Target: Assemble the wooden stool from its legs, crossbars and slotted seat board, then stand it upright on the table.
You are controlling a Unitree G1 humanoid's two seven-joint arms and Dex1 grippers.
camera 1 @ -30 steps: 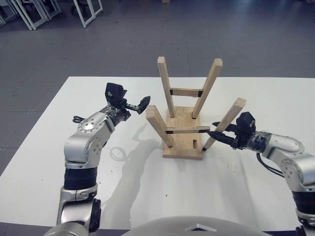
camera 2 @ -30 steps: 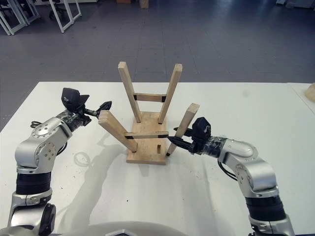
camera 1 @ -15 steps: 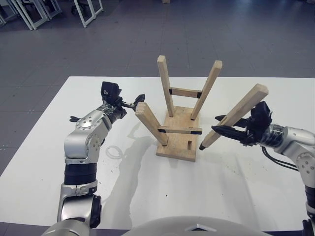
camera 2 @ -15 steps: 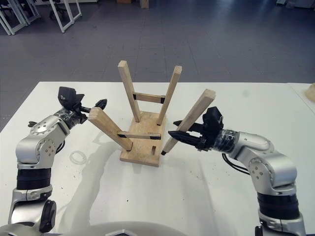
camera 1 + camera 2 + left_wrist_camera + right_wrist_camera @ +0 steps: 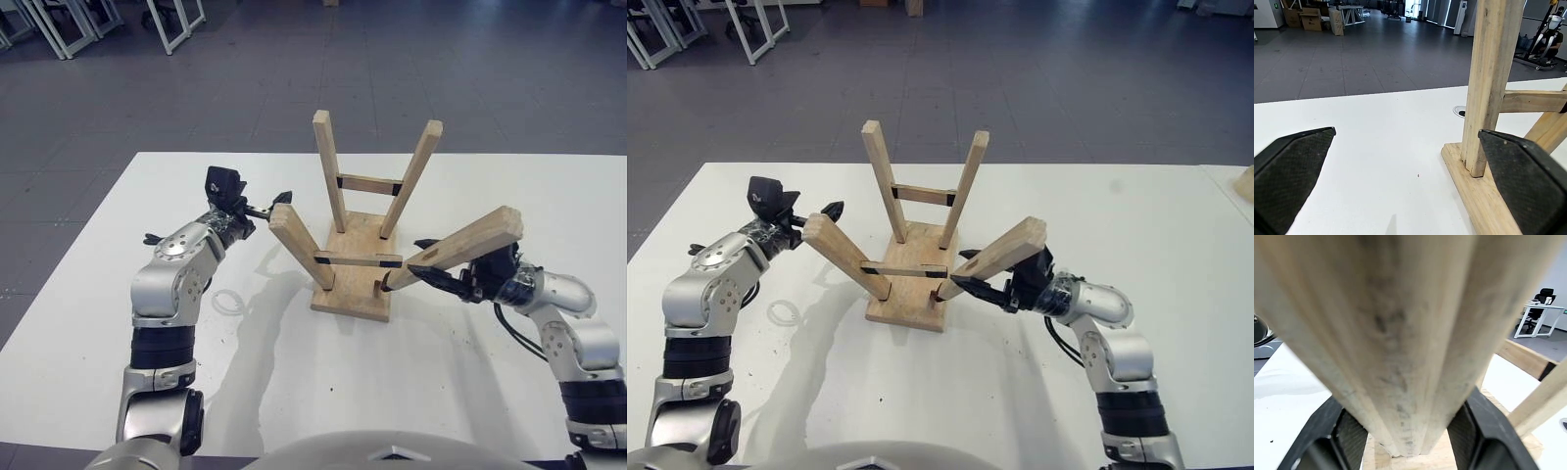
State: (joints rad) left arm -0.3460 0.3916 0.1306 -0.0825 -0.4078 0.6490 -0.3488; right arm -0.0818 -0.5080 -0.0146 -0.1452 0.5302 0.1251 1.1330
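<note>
A white table stands on a dark grey tiled floor. White metal frames stand beyond the table's far left corner. Cardboard boxes and a bright doorway lie farther back. Off the table's edge, a black office chair sits at a white desk.

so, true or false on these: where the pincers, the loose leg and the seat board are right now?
1. The right pincer is shut on a loose pale wooden leg. True.
2. That leg lies flat on the white table. False: it is tilted, with its lower end at the slotted wooden seat board and its upper end in the air.
3. The left pincer is clamped on the far crossbar. False: it is open, by the top end of the tilted near leg.
4. The seat board lies flat on the table, and two far legs stand up from it. True.
</note>
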